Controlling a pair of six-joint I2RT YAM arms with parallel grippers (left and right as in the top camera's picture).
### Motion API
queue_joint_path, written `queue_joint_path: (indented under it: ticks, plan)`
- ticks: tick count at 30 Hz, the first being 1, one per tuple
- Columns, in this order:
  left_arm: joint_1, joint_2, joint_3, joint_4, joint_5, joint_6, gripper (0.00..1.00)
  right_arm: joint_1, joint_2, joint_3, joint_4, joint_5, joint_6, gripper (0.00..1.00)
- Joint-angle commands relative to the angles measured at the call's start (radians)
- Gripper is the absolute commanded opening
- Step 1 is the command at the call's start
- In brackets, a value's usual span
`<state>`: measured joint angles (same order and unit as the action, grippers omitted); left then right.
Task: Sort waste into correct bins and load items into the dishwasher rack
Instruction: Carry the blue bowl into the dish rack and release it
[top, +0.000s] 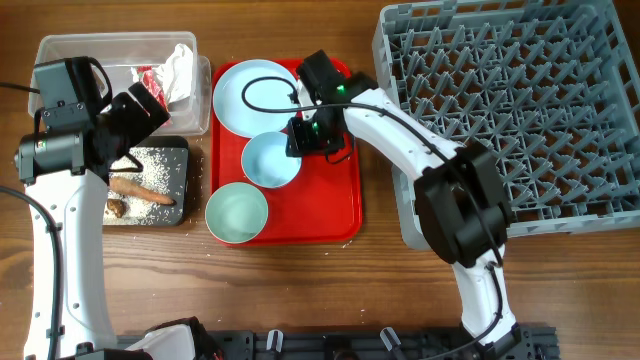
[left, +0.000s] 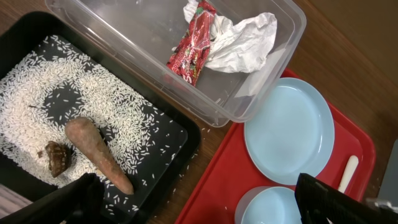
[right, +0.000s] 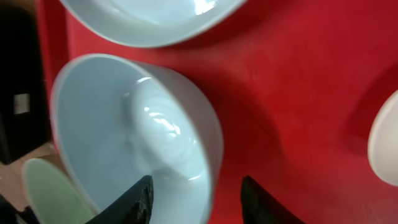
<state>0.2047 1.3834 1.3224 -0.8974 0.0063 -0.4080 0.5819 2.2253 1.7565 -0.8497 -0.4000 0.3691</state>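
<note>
My right gripper (top: 300, 138) (right: 199, 202) is closing, its fingers either side of the small white bowl's (top: 270, 160) (right: 124, 124) rim on the red serving tray (top: 330, 200). The pale plate (top: 250, 95) and green bowl (top: 237, 213) sit beside it. My left gripper (top: 148, 108) (left: 205, 208) is open and empty above the bins. The clear tub (top: 110, 50) holds the red wrapper (left: 193, 43) and tissue (left: 245, 40). The black tray (top: 175, 150) holds rice (left: 37, 93), the carrot (left: 96, 152) and the brown lump (left: 57, 155). The spoon (left: 347, 174) lies on the red tray. The yellow cup is out of view.
The grey dishwasher rack (top: 500, 90) fills the right side, and the frames show nothing in it. The right arm reaches over its left edge. A few rice grains lie on the wood between the black tray and the red tray.
</note>
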Motion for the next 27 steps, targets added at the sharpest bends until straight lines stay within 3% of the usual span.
queue_joint_path:
  ticks: [1, 3, 4, 8, 11, 15, 18, 19, 20, 23, 27]
  plan:
    - [-0.003, -0.006, 0.012, 0.002, 0.004, 0.012, 1.00, 0.004, 0.062, 0.002, 0.000, -0.013, -0.001, 0.37]
    - [-0.003, -0.006, 0.012, 0.002, 0.004, 0.012, 1.00, 0.004, 0.076, 0.002, -0.004, -0.013, -0.001, 0.21]
    - [-0.003, -0.006, 0.012, 0.002, 0.004, 0.012, 1.00, 0.004, 0.077, 0.000, -0.002, -0.013, 0.001, 0.04]
    - [-0.003, -0.006, 0.012, 0.002, 0.004, 0.012, 1.00, 0.003, 0.067, 0.001, -0.016, -0.012, 0.022, 0.04]
    - [-0.003, -0.006, 0.012, 0.002, 0.004, 0.012, 1.00, -0.019, -0.073, 0.037, -0.089, 0.082, -0.012, 0.04]
    - [-0.003, -0.006, 0.012, 0.002, 0.004, 0.012, 1.00, -0.050, -0.370, 0.059, -0.065, 0.682, -0.025, 0.04]
    - [-0.003, -0.006, 0.012, 0.002, 0.004, 0.012, 1.00, -0.053, -0.448, 0.059, 0.054, 1.220, -0.060, 0.04]
    - [-0.003, -0.006, 0.012, 0.002, 0.004, 0.012, 1.00, -0.065, -0.449, 0.055, 0.133, 1.364, -0.159, 0.04]
    - [-0.003, -0.006, 0.012, 0.002, 0.004, 0.012, 1.00, -0.082, -0.442, 0.039, 0.216, 1.388, -0.256, 0.04]
    - [-0.003, -0.006, 0.012, 0.002, 0.004, 0.012, 1.00, -0.161, -0.386, 0.007, 0.432, 1.387, -0.436, 0.04]
    - [-0.003, -0.006, 0.012, 0.002, 0.004, 0.012, 1.00, -0.287, -0.225, 0.006, 0.766, 1.388, -0.876, 0.04]
